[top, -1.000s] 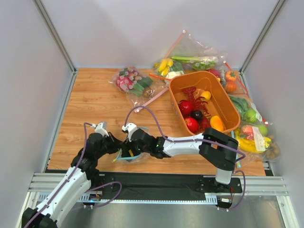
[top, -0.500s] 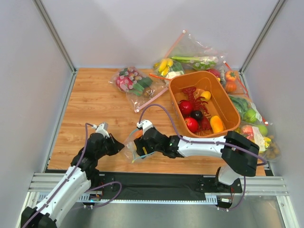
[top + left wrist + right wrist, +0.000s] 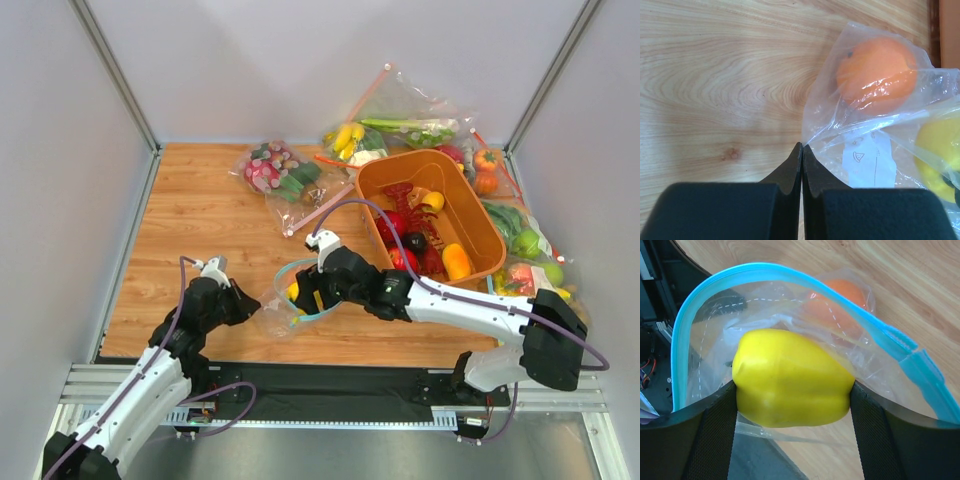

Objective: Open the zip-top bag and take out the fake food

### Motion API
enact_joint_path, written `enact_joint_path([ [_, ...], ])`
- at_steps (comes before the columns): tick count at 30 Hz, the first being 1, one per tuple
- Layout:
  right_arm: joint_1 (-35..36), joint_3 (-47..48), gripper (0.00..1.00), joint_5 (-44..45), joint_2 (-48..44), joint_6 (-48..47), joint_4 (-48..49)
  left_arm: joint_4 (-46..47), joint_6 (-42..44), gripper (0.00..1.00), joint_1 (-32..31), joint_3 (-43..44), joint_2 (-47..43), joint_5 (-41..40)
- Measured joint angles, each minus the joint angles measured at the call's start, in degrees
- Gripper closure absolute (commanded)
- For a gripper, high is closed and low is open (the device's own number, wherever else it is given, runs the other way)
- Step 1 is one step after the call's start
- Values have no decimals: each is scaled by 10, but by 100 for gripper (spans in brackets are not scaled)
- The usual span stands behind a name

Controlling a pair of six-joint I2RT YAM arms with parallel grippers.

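Note:
The zip-top bag point(image 3: 277, 312) lies near the front edge with its teal zip strip point(image 3: 790, 274) open in a loop. My left gripper point(image 3: 802, 148) is shut on the bag's bottom corner, next to its white label point(image 3: 870, 161). My right gripper point(image 3: 792, 390) is shut on a yellow toy fruit point(image 3: 790, 385) at the bag's mouth, with clear plastic draped partly over it. It also shows in the top view point(image 3: 293, 291). An orange toy fruit point(image 3: 875, 74) sits inside the bag near the held corner.
An orange basket point(image 3: 478, 226) at the right holds a red lobster, red, dark and orange toy fruits. Other filled clear bags lie behind it point(image 3: 285, 172) and along the right wall point(image 3: 535, 285). The table's front edge is just below the bag.
My right gripper has moved right and away from the left gripper with the yellow fruit, stretching the bag open. The left gripper has stayed on the bag's corner.

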Motion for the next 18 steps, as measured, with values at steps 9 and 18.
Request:
enact_joint_path([
  [9, -26, 9, 66, 10, -28, -28, -66, 1, 3, 100, -1, 15, 7, 0],
  [18, -74, 12, 66, -11, -66, -48, -92, 16, 2, 100, -3, 27, 7, 4],
])
